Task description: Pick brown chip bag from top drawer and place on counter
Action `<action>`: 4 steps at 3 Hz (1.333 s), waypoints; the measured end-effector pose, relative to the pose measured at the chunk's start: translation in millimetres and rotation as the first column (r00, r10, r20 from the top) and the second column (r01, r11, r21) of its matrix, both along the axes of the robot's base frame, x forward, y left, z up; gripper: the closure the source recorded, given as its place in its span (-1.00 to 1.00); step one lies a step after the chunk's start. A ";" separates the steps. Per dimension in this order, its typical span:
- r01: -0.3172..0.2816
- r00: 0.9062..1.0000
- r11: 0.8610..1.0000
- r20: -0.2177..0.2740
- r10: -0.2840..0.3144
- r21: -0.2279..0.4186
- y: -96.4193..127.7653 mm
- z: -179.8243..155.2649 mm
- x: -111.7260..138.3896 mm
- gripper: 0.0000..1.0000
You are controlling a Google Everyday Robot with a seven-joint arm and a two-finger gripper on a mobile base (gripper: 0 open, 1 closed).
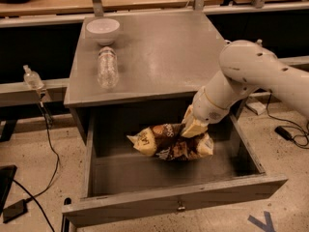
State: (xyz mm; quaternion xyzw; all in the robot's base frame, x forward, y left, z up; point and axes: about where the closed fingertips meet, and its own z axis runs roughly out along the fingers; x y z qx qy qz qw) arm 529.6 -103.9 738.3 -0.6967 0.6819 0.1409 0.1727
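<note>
Gripper in top drawer, fingers clamped on brown chip bag upper edge, so bag hangs off floor.
</note>
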 end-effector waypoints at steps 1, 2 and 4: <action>0.004 0.997 1.000 0.078 -0.003 -0.007 -19.5 53.4 -5.9 1.00; 0.006 0.992 1.000 0.130 -0.003 -0.019 -35.7 90.8 -3.7 1.00; 0.017 0.998 0.985 0.055 -0.007 -0.172 -101.6 126.4 44.1 1.00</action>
